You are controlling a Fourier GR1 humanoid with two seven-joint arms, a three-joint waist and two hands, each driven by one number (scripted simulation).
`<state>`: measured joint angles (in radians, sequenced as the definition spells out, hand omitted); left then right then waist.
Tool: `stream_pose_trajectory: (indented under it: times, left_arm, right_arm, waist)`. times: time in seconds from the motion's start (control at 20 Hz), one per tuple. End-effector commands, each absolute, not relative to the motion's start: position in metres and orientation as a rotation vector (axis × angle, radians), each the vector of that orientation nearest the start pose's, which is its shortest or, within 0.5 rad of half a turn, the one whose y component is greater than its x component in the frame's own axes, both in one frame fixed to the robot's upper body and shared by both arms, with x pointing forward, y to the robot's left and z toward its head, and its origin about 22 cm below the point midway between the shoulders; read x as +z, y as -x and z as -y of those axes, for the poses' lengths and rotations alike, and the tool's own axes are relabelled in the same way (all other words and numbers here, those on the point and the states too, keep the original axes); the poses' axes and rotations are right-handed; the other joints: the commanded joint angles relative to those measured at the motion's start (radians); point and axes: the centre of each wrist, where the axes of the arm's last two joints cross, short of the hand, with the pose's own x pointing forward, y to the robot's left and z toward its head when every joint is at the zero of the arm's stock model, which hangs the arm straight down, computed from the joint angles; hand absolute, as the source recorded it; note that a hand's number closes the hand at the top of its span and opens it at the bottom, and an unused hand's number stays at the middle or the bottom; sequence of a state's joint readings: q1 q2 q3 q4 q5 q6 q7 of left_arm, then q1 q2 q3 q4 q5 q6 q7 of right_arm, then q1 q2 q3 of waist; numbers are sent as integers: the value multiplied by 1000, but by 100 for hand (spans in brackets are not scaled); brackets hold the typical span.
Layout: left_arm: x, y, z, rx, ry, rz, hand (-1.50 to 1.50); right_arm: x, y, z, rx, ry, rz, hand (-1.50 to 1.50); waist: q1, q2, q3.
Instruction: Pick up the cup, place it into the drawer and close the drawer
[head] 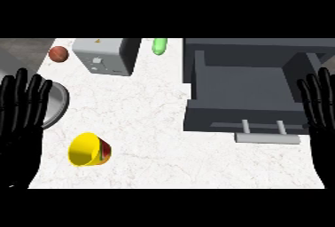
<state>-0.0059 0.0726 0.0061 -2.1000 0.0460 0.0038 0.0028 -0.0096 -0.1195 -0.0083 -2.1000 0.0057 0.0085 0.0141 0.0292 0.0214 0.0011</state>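
Robot hand (23,111) and its twin (318,104), both cropped; cup (89,150) standing upright.

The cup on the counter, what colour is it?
The cup is bright yellow, with some red on its outside, standing upright. The head view shows it.

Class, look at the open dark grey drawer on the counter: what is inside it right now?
The drawer is pulled open and shows only its bare dark grey floor. The yellow cup stands upright on the counter, outside it. The drawer's front wall hides the strip of floor just behind it.
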Motion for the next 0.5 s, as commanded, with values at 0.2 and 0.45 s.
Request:
stream_pose_trajectory:
  times: [0.2,0.45]
  left_arm:
    - [139,-185,-265,-335,302,2085,-150]
    - [91,-187,-314,-67,400,1864,-150]
  right_arm:
    - [130,-214,236,116,43,2111,-150]
    - [118,-223,227,244,-80,1962,-150]
  waist:
    - [-20,-24,-2]
    - [-21,-20,-2]
